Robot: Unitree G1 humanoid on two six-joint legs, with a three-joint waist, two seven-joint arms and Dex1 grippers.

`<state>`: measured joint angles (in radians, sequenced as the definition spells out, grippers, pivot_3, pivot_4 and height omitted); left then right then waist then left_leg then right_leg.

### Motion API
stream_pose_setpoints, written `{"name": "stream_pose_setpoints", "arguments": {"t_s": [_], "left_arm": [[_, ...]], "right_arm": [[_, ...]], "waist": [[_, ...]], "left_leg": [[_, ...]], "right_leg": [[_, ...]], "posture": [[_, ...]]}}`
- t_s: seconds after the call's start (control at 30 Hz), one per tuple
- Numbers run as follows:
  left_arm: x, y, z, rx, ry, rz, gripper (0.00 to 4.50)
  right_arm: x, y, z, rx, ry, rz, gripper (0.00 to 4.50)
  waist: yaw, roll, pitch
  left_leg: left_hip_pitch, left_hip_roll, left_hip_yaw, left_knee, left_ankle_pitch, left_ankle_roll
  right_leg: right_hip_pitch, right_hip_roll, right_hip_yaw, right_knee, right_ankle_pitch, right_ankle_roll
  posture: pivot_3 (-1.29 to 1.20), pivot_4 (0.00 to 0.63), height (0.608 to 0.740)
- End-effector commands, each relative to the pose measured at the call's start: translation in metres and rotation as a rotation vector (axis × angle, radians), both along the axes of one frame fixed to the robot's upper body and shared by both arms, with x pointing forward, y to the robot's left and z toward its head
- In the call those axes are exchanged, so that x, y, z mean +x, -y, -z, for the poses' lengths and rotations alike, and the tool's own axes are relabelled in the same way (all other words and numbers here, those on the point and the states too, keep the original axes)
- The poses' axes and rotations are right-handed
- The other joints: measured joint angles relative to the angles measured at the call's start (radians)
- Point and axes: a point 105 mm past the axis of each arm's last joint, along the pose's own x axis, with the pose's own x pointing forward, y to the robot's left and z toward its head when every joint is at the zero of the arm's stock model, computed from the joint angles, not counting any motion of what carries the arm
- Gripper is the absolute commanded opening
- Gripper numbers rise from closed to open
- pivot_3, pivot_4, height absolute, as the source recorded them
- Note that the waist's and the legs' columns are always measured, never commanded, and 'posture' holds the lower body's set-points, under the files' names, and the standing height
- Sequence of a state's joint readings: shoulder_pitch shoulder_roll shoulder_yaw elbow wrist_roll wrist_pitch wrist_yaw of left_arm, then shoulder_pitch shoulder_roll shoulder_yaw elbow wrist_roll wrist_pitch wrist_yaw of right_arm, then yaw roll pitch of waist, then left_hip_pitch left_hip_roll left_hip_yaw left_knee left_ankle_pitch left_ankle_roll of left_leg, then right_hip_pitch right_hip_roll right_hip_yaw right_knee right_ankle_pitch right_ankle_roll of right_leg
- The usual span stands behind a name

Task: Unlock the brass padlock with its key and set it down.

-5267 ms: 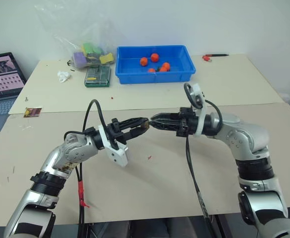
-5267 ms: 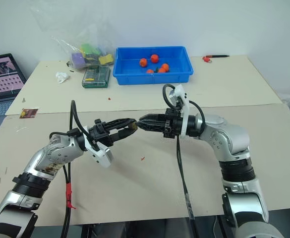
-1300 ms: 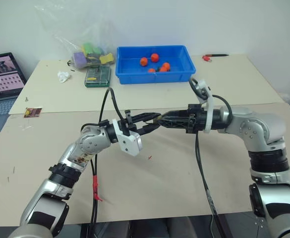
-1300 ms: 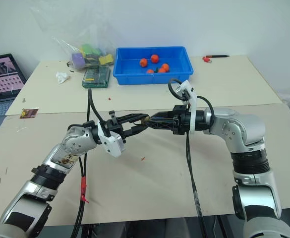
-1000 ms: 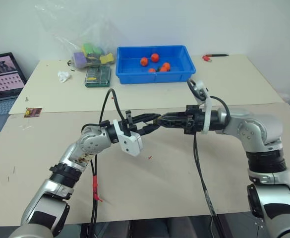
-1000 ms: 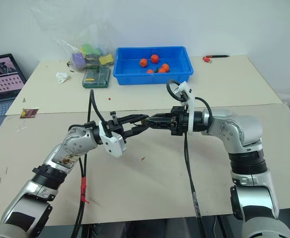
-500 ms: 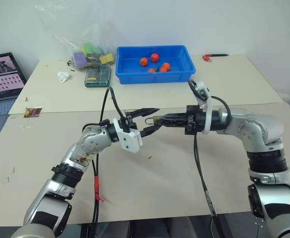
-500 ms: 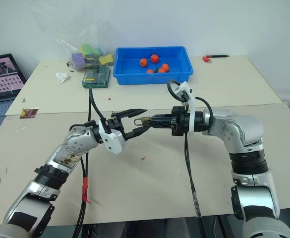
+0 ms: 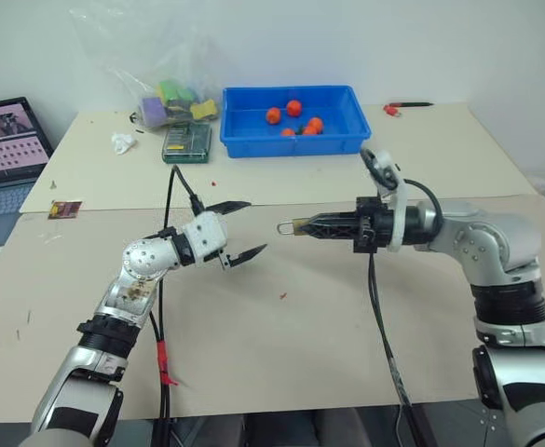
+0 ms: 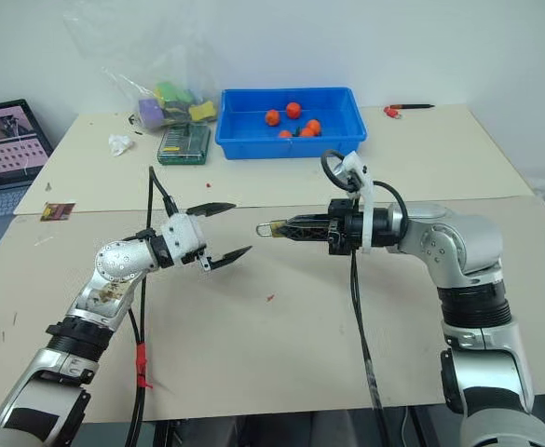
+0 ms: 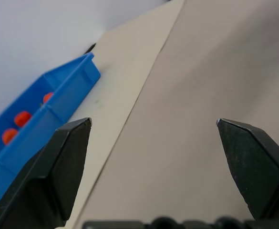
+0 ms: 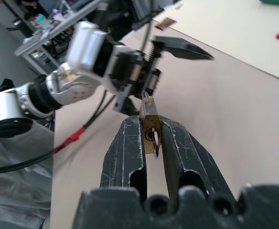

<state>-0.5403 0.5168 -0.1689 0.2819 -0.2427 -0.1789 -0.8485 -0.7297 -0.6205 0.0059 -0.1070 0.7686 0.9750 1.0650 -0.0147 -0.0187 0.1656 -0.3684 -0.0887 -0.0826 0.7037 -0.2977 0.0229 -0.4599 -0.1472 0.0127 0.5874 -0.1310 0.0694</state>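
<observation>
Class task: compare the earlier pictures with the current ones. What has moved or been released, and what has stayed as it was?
The left gripper, earlier closed against the brass padlock at the right gripper's tips, has opened wide and drawn away to the left, leaving a clear gap. The right gripper stays shut on the padlock, held above the table, its shackle pointing toward the left gripper. The blue bin and laptop have not moved.

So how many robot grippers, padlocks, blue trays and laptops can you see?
grippers: 2 (left gripper, right gripper)
brass padlock: 1
blue tray: 1
laptop: 1
Total: 5
</observation>
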Motion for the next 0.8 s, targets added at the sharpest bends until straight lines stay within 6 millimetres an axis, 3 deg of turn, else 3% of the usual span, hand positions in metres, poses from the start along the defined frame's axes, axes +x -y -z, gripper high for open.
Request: {"name": "stream_pose_setpoints", "arguments": {"t_s": [0.03, 0.17, 0.33, 0.57, 0.8], "left_arm": [[-0.006, 0.007, -0.017, -0.136, -0.125, 0.061, 3.45], [-0.021, 0.02, -0.024, -0.219, -0.27, 0.157, 2.14], [-0.037, 0.031, -0.038, -0.308, -0.428, 0.259, 0.05], [-0.043, 0.036, -0.049, -0.32, -0.448, 0.281, 0.05], [-0.039, 0.037, -0.043, -0.266, -0.41, 0.244, 0.05]], "right_arm": [[-0.016, 0.005, -0.019, 0.06, 0.101, -0.075, 0.1], [-0.018, 0.007, -0.016, 0.054, 0.106, -0.083, 0.1], [-0.014, 0.009, -0.01, 0.038, 0.106, -0.057, 0.1], [-0.009, 0.011, -0.006, 0.019, 0.111, -0.036, 0.1], [-0.006, 0.01, -0.005, 0.012, 0.108, -0.029, 0.1]], "waist": [[-0.002, 0.0, 0.0], [-0.003, 0.0, 0.0], [-0.007, 0.0, 0.0], [-0.002, 0.0, 0.0], [-0.001, 0.0, 0.0]], "left_leg": [[0.0, 0.0, 0.0, 0.0, 0.0, 0.0], [0.0, 0.0, 0.0, 0.001, 0.0, 0.0], [0.001, 0.001, 0.001, 0.001, 0.0, 0.0], [0.0, 0.0, 0.001, 0.001, 0.0, -0.001], [0.001, 0.0, 0.001, 0.001, 0.001, -0.001]], "right_leg": [[0.0, 0.0, 0.0, 0.0, 0.0, 0.0], [0.0, 0.0, 0.0, 0.0, 0.0, 0.0], [0.0, 0.0, 0.001, 0.001, 0.0, 0.0], [0.0, 0.0, 0.001, 0.0, 0.0, 0.0], [0.001, 0.0, 0.001, 0.0, 0.0, 0.0]], "posture": [[0.0, 0.15, 0.74], [0.0, 0.15, 0.74], [0.0, 0.15, 0.74], [0.0, 0.15, 0.74], [0.0, 0.15, 0.74]]}}
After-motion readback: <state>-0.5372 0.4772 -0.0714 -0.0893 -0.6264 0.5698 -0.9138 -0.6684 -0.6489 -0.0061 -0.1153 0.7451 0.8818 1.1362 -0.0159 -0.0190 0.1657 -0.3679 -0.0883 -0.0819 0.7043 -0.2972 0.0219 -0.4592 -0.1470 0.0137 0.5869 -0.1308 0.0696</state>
